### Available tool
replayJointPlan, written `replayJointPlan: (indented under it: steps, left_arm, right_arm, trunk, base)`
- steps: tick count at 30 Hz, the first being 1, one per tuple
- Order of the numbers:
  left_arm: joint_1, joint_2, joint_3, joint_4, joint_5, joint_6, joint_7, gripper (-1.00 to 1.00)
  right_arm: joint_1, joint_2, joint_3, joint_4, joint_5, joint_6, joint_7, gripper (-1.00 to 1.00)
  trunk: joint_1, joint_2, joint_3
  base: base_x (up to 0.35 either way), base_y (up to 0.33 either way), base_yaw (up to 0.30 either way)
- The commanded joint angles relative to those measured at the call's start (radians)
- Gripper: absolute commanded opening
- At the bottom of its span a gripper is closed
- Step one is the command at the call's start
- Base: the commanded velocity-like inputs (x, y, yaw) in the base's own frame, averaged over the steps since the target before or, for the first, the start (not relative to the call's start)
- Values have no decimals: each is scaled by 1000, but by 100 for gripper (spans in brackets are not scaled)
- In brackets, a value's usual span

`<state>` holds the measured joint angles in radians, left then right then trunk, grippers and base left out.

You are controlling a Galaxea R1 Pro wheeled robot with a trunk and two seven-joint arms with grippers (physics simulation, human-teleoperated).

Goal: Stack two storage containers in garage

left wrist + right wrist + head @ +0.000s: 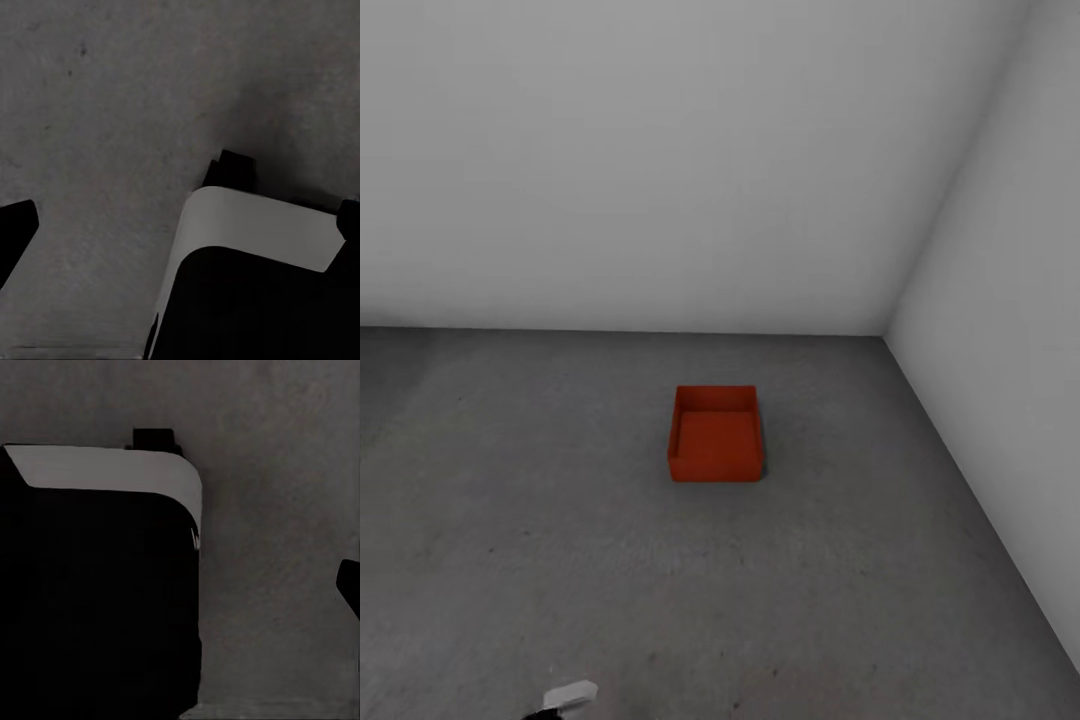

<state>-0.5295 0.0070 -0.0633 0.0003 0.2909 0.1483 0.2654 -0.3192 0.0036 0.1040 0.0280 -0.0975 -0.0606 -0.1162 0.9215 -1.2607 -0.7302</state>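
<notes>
Bin (715, 435): red-orange, plain, no pattern. Floor (560, 560): dark grey concrete, faint speckle, darker patch far left. Walls (660, 160): flat white-grey, right one lighter. Robot base (255, 225): white-grey edge over black body in both wrist views. Small white part (570, 693) bottom edge, head view.

We stood in a bare garage corner: a dark grey, faintly speckled concrete floor (560, 560) met two plain white-grey walls (660, 150), unfurnished, with one red-orange storage container (716, 433) sitting on the concrete.
</notes>
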Motion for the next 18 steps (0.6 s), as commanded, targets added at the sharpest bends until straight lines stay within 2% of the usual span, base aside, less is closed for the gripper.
replayJointPlan:
  steps: [1,5,7,10,11,14,18]
  left_arm:
    - [27,0,-9,0,6,3,1,100]
    - [80,0,-9,0,6,-12,0,100]
    - [110,1,-9,0,6,-45,-1,100]
    - [140,2,-9,0,8,-92,-1,100]
    - [186,2,-9,0,8,-116,-2,100]
    - [241,3,-9,0,7,-142,-4,100]
    - [278,29,-9,1,7,-150,-14,100]
  right_arm:
    - [39,2,9,3,-10,-9,-2,100]
    - [99,8,8,3,-10,-22,-2,100]
    - [120,10,7,3,-12,-35,-2,100]
    - [129,10,7,3,-14,-52,8,100]
    - [132,9,7,3,-14,-59,15,100]
    - [133,9,6,3,-13,-61,17,100]
    - [134,11,6,4,-14,-62,19,100]
  trunk:
    - [0,0,0]
    - [0,0,0]
    - [0,0,2]
    - [0,0,6]
    - [0,0,8]
    - [0,0,13]
    - [0,0,19]
  base:
    - [0,0,0]
    - [0,0,0]
    - [0,0,0]
    - [0,0,0]
    - [0,0,0]
    - [0,0,0]
    - [0,0,0]
